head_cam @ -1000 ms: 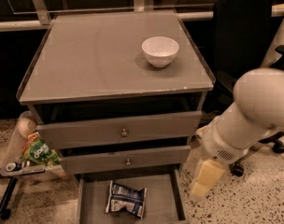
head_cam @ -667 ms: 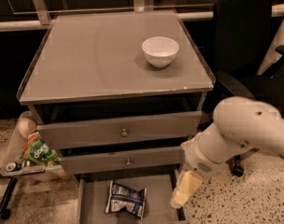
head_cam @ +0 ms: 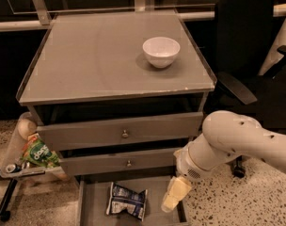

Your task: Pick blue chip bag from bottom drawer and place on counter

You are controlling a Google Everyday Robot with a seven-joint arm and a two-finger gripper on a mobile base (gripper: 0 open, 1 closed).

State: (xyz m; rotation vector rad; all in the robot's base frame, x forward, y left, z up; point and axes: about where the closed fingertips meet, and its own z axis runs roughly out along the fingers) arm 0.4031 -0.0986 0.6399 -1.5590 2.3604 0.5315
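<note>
The blue chip bag (head_cam: 127, 200) lies crumpled on the grey floor of the open bottom drawer (head_cam: 93, 206), near its middle. My gripper (head_cam: 175, 195) hangs from the white arm (head_cam: 227, 142) over the drawer's right side, just right of the bag and apart from it. The counter (head_cam: 96, 55) is the broad grey top of the cabinet above.
A white bowl (head_cam: 161, 51) stands on the counter's right half. Two knobbed drawers (head_cam: 124, 134) sit shut above the open one. A green snack bag (head_cam: 38, 154) rests on a stand at the left. A black office chair (head_cam: 246, 46) stands at the right.
My arm has swung left and down, bringing the gripper from beside the cabinet to over the right side of the bottom drawer. The bag has not moved.
</note>
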